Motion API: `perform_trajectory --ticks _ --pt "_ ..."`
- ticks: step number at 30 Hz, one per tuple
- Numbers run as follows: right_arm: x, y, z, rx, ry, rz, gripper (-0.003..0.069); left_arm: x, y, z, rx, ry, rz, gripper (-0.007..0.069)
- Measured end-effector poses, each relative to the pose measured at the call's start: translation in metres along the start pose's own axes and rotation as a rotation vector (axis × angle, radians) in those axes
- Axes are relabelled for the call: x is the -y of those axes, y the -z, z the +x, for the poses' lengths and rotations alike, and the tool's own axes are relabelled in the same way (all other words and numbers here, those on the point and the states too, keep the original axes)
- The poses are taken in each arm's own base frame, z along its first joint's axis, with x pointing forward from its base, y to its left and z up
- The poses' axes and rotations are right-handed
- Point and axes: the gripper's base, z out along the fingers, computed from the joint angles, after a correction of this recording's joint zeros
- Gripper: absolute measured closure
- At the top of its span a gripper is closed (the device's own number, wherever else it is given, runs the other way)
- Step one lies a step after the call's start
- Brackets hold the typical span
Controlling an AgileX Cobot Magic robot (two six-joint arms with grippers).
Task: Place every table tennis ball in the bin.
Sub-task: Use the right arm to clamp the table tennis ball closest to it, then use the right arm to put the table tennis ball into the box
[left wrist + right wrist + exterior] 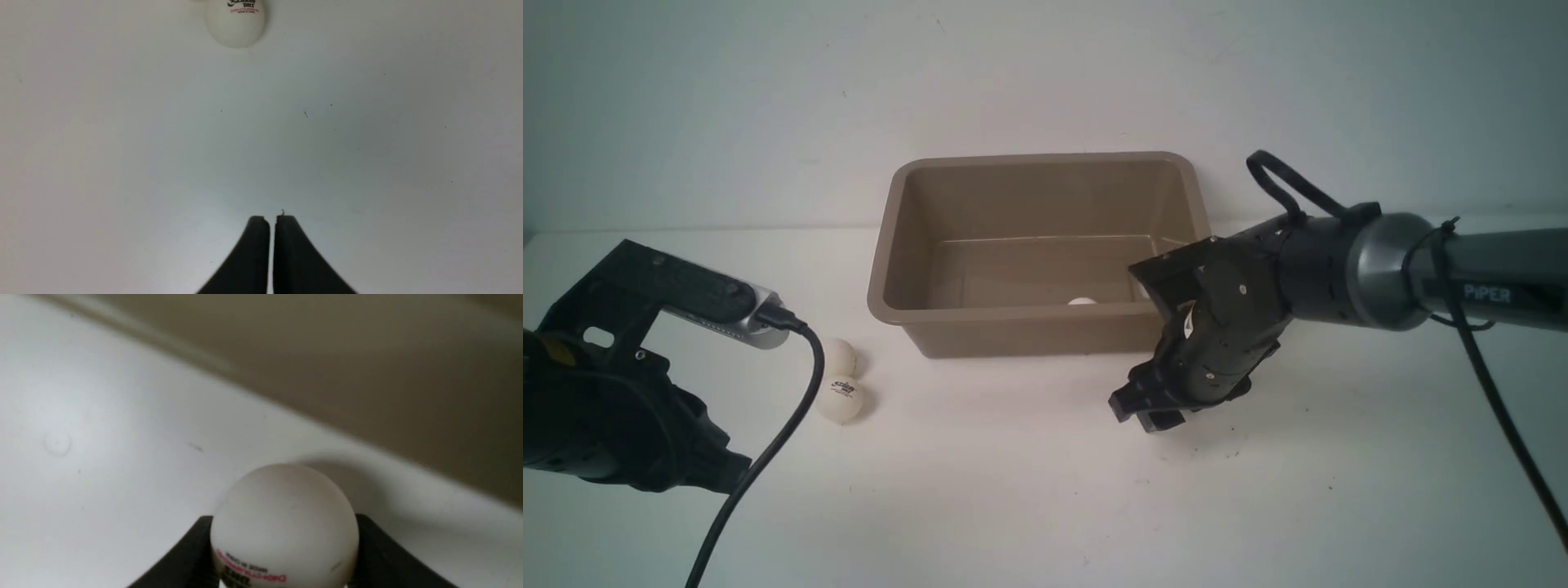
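The taupe bin (880, 269) stands at mid-table with one table tennis ball (1082, 301) showing over its near wall. Two more white balls (837, 357) (840, 398) touch each other on the table left of the bin. My right gripper (1147, 408) is low over the table by the bin's near right corner; the right wrist view shows it (284, 539) shut on a logo-printed ball (284, 526), with the bin wall (367, 375) behind. My left gripper (723, 469) (272, 218) is shut and empty, short of the nearer logo ball (236, 22).
A black cable (792, 425) hangs from the left wrist camera in front of the two balls. The right arm (1421, 269) reaches in from the right edge. A pale wall stands behind the bin.
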Motion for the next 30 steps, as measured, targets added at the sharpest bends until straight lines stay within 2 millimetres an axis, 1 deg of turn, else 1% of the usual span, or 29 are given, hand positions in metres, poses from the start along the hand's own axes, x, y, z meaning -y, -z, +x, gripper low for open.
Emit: perform_trajectory --ticks 4,6,7,8,11,12,13,15,16,17,18,19,20,21,22,25,26,27,28,29,30 --pt "-0.019 0.006 0.004 -0.044 0.077 -0.013 0.0298 0.0 0.0 0.0 0.0 0.0 0.0 0.0625" --pt "-0.034 0.013 0.007 -0.058 0.126 -0.025 0.0298 0.0 0.0 0.0 0.0 0.0 0.0 0.0625" --pt "-0.036 0.016 0.007 -0.053 0.132 -0.027 0.0298 0.0 0.0 0.0 0.0 0.0 0.0 0.0625" --pt "-0.054 0.029 0.007 -0.033 0.183 -0.042 0.0298 0.0 0.0 0.0 0.0 0.0 0.0 0.0625" --pt "-0.08 0.06 0.006 0.044 0.248 -0.07 0.0298 0.0 0.0 0.0 0.0 -0.001 -0.001 0.0625" --pt "-0.088 0.074 0.005 0.085 0.269 -0.081 0.0298 0.0 0.0 0.0 0.0 -0.001 -0.001 0.0625" --pt "-0.097 0.096 0.003 0.165 0.297 -0.093 0.0298 0.0 0.0 0.0 0.0 -0.001 -0.001 0.0625" --pt "-0.1 0.113 -0.002 0.251 0.315 -0.089 0.0298 0.0 0.0 0.0 0.0 -0.001 -0.001 0.0625" --pt "-0.096 0.13 -0.011 0.335 0.31 -0.07 0.0298 0.0 0.0 0.0 0.0 -0.001 -0.001 0.0625" --pt "-0.093 0.133 -0.013 0.351 0.306 -0.064 0.0298 0.0 0.0 0.0 0.0 -0.001 -0.001 0.0625" --pt "-0.087 0.138 -0.021 0.385 0.293 -0.042 0.0298 0.0 0.0 0.0 0.0 -0.001 -0.001 0.0625" --pt "-0.078 0.141 -0.027 0.405 0.279 -0.017 0.0298 0.0 0.0 0.0 0.0 -0.001 -0.001 0.0625" --pt "-0.065 0.146 -0.041 0.439 0.251 0.02 0.0298 0.0 0.0 0.0 0.0 -0.001 -0.001 0.0625" --pt "-0.057 0.144 -0.048 0.446 0.237 0.041 0.0298 0.0 0.0 0.0 0.0 -0.001 -0.001 0.0625" --pt "-0.043 0.141 -0.061 0.457 0.211 0.072 0.0298 0.0 0.0 0.0 0.0 -0.001 -0.001 0.0625" --pt "-0.016 0.13 -0.088 0.462 0.154 0.118 0.0298 0.0 0.0 0.0 0.0 -0.001 -0.001 0.0625" --pt "-0.01 0.124 -0.094 0.453 0.141 0.128 0.0298 0.0 0.0 0.0 0.0 -0.001 -0.001 0.0625" --pt "-0.004 0.113 -0.1 0.432 0.129 0.138 0.0298 0.0 0.0 0.0 0.0 -0.001 -0.001 0.0625" --pt "-0.001 0.109 -0.106 0.428 0.122 0.143 0.0298 0.0 0.0 0.0 0.0 -0.001 -0.001 0.0625" --pt "0.003 0.098 -0.109 0.402 0.114 0.148 0.0298 0.0 0.0 0.0 0.0 -0.001 -0.001 0.0625" --pt "0.004 0.093 -0.113 0.398 0.111 0.151 0.0298 0.0 0.0 0.0 0.0 -0.001 -0.001 0.0625"
